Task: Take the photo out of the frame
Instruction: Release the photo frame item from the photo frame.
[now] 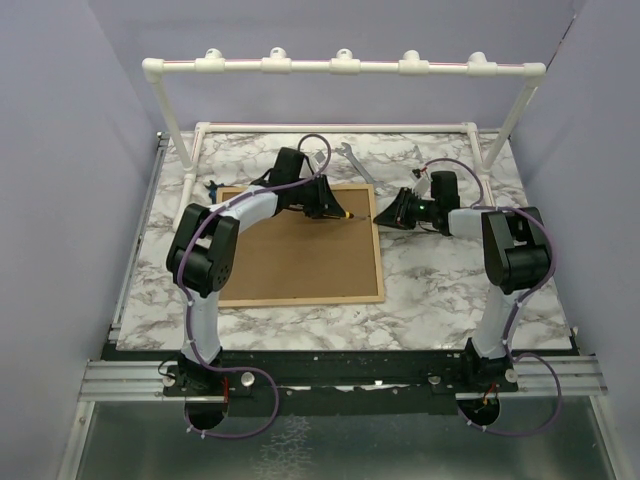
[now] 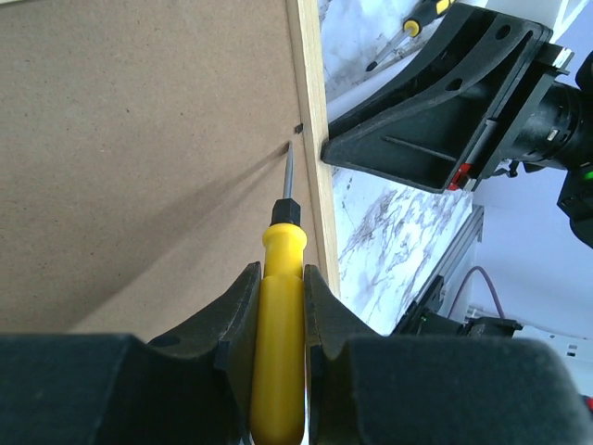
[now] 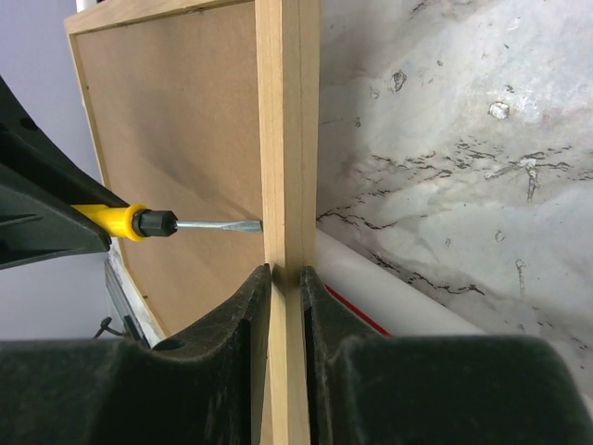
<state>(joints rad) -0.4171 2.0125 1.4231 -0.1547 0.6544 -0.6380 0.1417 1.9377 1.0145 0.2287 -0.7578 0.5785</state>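
Note:
The frame (image 1: pixel 290 260) lies face down on the marble table, its brown fibreboard back (image 2: pixel 139 139) up, so the photo is hidden. My left gripper (image 2: pixel 281 273) is shut on a yellow-handled screwdriver (image 2: pixel 281 315). The blade tip rests on the back, just inside the frame's right wooden edge (image 2: pixel 310 111) and close to a small black tab (image 2: pixel 298 127). My right gripper (image 3: pixel 285 273) is shut on that same wooden edge (image 3: pixel 287 139) from the outer side, with the screwdriver blade (image 3: pixel 218 225) meeting the wood just beyond its fingers. The two grippers face each other across the edge (image 1: pixel 375 215).
A white PVC pipe rack (image 1: pixel 340 67) stands across the back of the table, its base pipe (image 3: pixel 389 297) running close by the right gripper. A second screwdriver (image 2: pixel 412 23) lies on the marble beyond the frame. A grey metal tool (image 1: pixel 354 162) lies behind the frame.

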